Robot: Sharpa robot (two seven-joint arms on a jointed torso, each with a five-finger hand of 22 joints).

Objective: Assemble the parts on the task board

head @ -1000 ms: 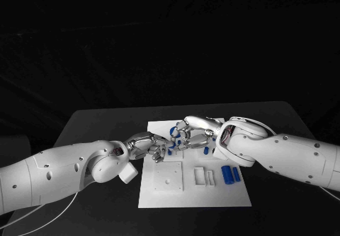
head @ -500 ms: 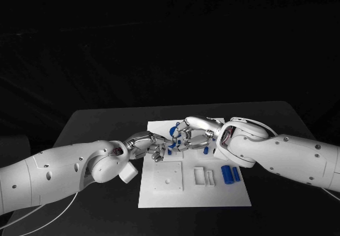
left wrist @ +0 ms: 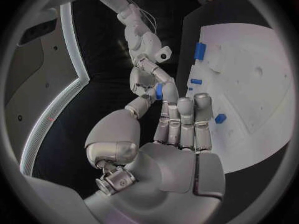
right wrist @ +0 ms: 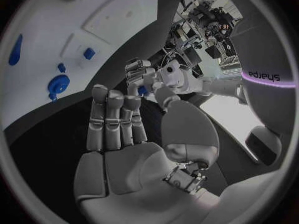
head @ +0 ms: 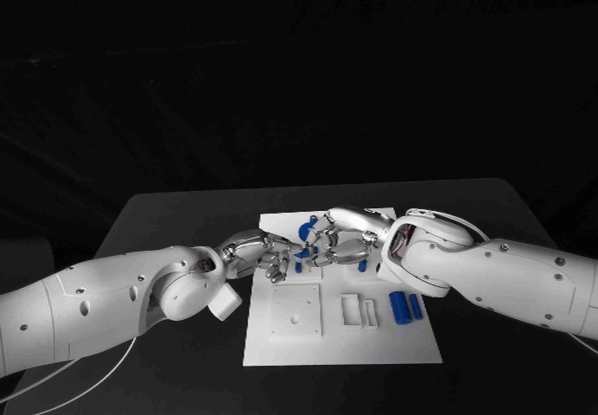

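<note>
At frame centre, the left hand and right hand meet above the flat white task board, apparently pinching one small blue part between them.

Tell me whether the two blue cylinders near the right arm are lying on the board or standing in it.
Lying. The two blue cylinders rest flat, side by side, on the task board, in front of the right arm; neither hand touches them.

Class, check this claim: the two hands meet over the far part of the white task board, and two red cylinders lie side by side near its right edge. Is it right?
Not quite. The cylinders are blue, not red, as the head view shows. The rest holds: the left hand and right hand meet over the far part of the white task board.
</note>
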